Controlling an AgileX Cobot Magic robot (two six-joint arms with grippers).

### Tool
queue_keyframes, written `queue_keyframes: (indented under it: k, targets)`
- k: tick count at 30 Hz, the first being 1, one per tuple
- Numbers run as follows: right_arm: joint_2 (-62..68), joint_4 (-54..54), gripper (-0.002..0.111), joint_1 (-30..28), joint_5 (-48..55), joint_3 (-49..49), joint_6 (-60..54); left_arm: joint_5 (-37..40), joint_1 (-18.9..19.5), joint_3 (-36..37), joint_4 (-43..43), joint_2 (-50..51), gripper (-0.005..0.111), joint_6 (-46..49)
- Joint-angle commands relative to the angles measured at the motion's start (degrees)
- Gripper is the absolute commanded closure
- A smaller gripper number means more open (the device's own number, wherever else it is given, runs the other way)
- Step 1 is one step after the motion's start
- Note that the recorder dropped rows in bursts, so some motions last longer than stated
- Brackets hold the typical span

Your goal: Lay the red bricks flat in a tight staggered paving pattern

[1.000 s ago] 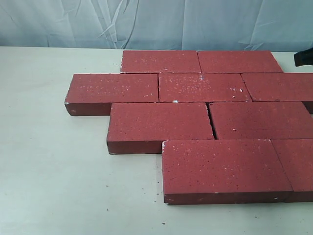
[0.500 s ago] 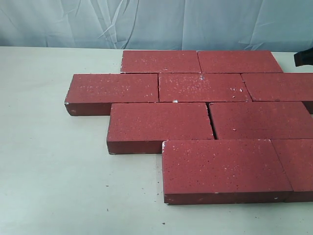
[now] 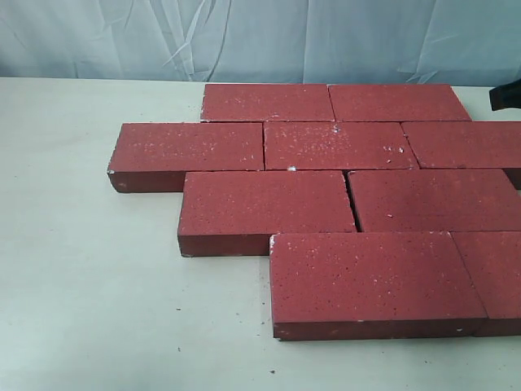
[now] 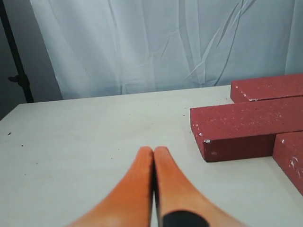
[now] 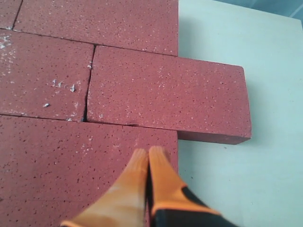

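Several red bricks lie flat on the pale table (image 3: 89, 269) in four staggered rows that touch along their long sides. The front row's big brick (image 3: 366, 273) sits nearest, and the leftmost brick (image 3: 191, 147) juts out in the second row. A thin crack (image 3: 352, 199) separates the two third-row bricks. My left gripper (image 4: 154, 152) is shut with nothing in it, hovering over bare table beside a brick's chipped corner (image 4: 246, 125). My right gripper (image 5: 148, 152) is shut and empty above a brick (image 5: 71, 165) near its outer edge, next to a protruding brick (image 5: 165, 94).
A crumpled white cloth backdrop (image 3: 260, 37) hangs behind the table. A dark object (image 3: 506, 96) pokes in at the right edge of the exterior view. Small crumbs of grit (image 3: 181, 309) dot the table in front. Bare table shows left of the bricks.
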Motion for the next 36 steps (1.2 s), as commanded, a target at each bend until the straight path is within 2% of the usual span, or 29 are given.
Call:
queue_keyframes:
  k: [1,6,32,34,36]
  targets:
    - [-0.4,0.1,0.109,-0.3,-0.7,0.1,0.0,-1.1,-0.1,1.8,-2.9,-0.4,0.107,2.1]
    - [-0.4,0.1,0.109,-0.3,-0.7,0.1,0.0,0.7,-0.1,1.8,-3.1,-0.4,0.107,2.1]
    - [-0.4,0.1,0.109,-0.3,-0.6,0.1,0.0,0.1,-0.1,1.8,-4.1,-0.4,0.107,2.4]
    - [-0.4,0.1,0.109,-0.3,-3.8,0.1,-0.2,0.1,-0.1,1.8,-4.1,-0.4,0.107,2.4]
    - [-1.6,2.4,0.109,-0.3,-11.4,1.0,0.2,0.1,-0.1,1.8,-4.1,-0.4,0.107,2.4]
